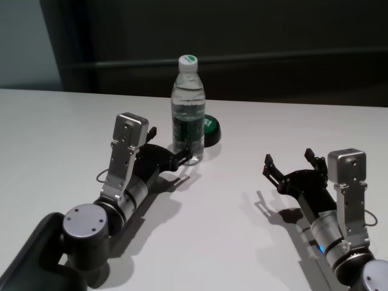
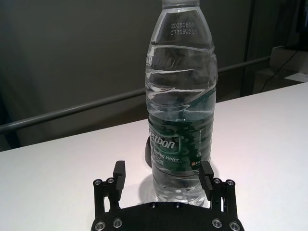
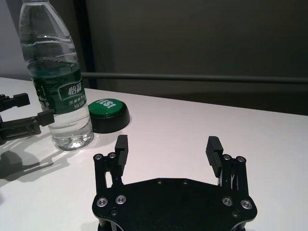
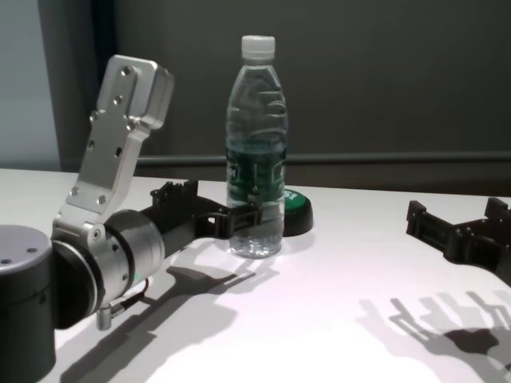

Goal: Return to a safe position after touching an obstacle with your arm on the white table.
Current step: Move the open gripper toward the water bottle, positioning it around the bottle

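Stood upright on the large plain white matte table (image 1: 54,127), tall clear water-filled plastic bottle (image 1: 188,115) just beyond the left gripper (image 2: 163,177)'s spread fingers, top-heavy, slick, best held at its green label; right gripper (image 3: 167,153) open, well apart

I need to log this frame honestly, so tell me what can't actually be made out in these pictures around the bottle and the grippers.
- Contact: whether the left gripper touches the water bottle can't be told; its fingertip overlaps the bottle in the chest view.
- Bottle cap: cut off by the frame edge in both wrist views.
- Green button: partly behind the bottle in the head view.
- Right gripper: open, away from the bottle.
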